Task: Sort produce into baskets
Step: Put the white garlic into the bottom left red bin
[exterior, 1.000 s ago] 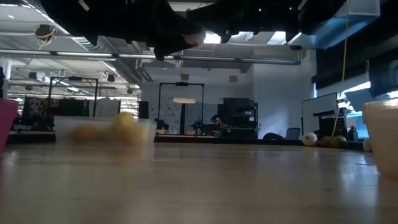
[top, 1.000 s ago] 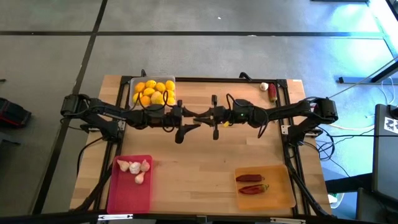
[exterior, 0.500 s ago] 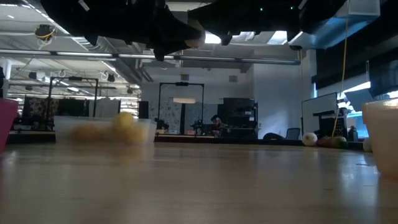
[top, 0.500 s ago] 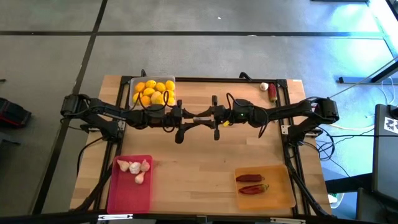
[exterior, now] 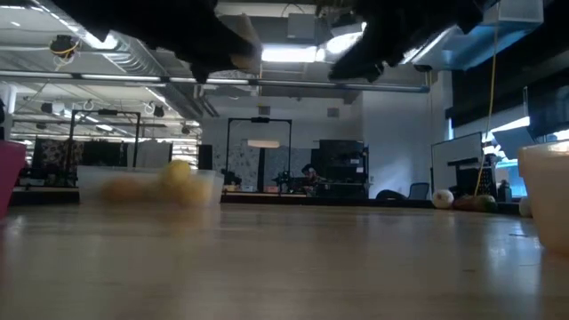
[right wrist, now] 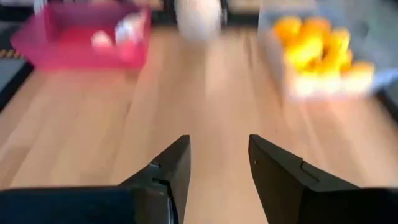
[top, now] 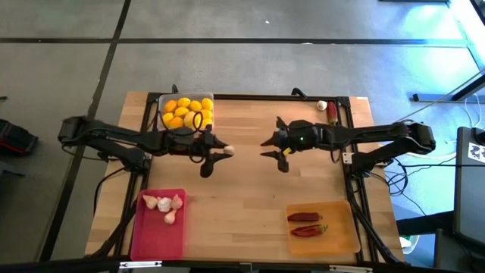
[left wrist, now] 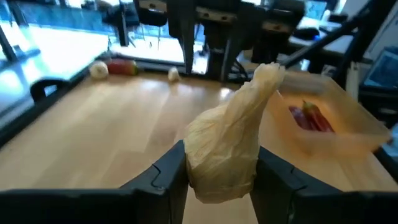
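From above we see the sort well along: lemons (top: 187, 113) fill the clear basket (top: 163, 100), garlic bulbs (top: 165, 205) sit in the pink-red basket (top: 158, 241), two chili peppers (top: 307, 224) lie in the orange basket (top: 341, 236) — while a garlic and a chili (top: 332, 111) wait loose at the table's (top: 250, 197) far edge. The left gripper (top: 220, 152) hovers mid-table near the lemons, a pale bulb at its tip; the right gripper (top: 270, 146), fingers parted and empty, hangs well apart. At table height we find bare light wood, the lemon basket (exterior: 147, 186) blurred, and a dim workshop of racks and ceiling lights beyond. The left wrist view shows a papery garlic bulb (left wrist: 230, 143) clamped between the dark fingers (left wrist: 165, 177), still to be binned, we judge. The right wrist view looks past spread fingers (right wrist: 171, 168) — nothing between them — toward both far baskets.
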Action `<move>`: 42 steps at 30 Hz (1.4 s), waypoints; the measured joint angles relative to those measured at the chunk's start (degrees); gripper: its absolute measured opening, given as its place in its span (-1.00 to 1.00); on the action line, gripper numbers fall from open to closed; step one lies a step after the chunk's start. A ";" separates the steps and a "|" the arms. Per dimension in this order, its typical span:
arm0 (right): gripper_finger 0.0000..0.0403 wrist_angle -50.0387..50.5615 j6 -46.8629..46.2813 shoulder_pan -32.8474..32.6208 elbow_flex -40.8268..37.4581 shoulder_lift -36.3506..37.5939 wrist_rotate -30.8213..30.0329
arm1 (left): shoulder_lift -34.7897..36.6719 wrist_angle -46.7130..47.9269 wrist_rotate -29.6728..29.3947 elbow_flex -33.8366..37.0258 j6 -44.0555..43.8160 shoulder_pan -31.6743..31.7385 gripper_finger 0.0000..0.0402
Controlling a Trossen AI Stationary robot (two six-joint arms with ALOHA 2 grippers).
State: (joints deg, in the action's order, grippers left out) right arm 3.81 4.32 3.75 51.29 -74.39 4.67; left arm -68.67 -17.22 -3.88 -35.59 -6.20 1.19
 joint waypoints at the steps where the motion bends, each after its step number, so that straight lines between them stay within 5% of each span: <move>1: -0.23 2.11 -0.91 0.00 0.00 0.04 0.01 | 1.11 1.71 0.00 0.00 -0.61 -0.42 -0.34; 18: -0.23 6.58 -4.72 0.00 -0.44 -6.44 -2.16 | 8.63 35.88 0.00 -5.74 -15.41 -15.38 -0.34; 27: -0.23 6.71 -4.66 0.00 -0.44 -7.30 -2.16 | 8.72 52.34 0.47 -9.81 -36.18 -25.72 -0.33; 33: -0.23 6.60 -2.94 0.00 -0.44 -7.30 -2.97 | 8.71 61.25 6.40 -9.88 -53.65 -33.01 -0.33; 42: -0.23 6.21 0.43 0.02 -0.44 -7.30 -3.21 | 6.77 74.55 6.45 -9.88 -67.00 -43.43 -0.33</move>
State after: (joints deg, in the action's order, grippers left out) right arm 10.02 4.75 3.77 50.85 -81.69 1.45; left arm -61.90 57.34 2.57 -45.47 -73.20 -42.24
